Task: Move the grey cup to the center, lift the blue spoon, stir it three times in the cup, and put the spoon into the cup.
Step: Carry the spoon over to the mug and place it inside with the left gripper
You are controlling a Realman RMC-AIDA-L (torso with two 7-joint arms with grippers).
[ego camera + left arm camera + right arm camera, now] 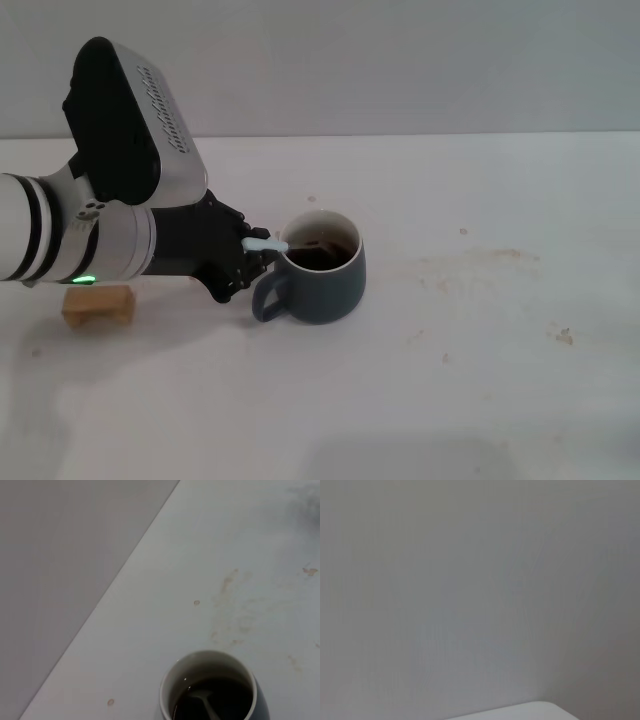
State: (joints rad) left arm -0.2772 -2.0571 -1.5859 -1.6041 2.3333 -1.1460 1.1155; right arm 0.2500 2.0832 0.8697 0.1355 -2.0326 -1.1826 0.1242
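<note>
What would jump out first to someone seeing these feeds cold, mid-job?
The grey cup near the middle of the white table, holding dark liquid. The left gripper sits right against the cup's handle side, holding the blue spoon, whose bowl dips into the liquid. A small tan block lies on the table under the left arm; the right arm is out of the head view.
</note>
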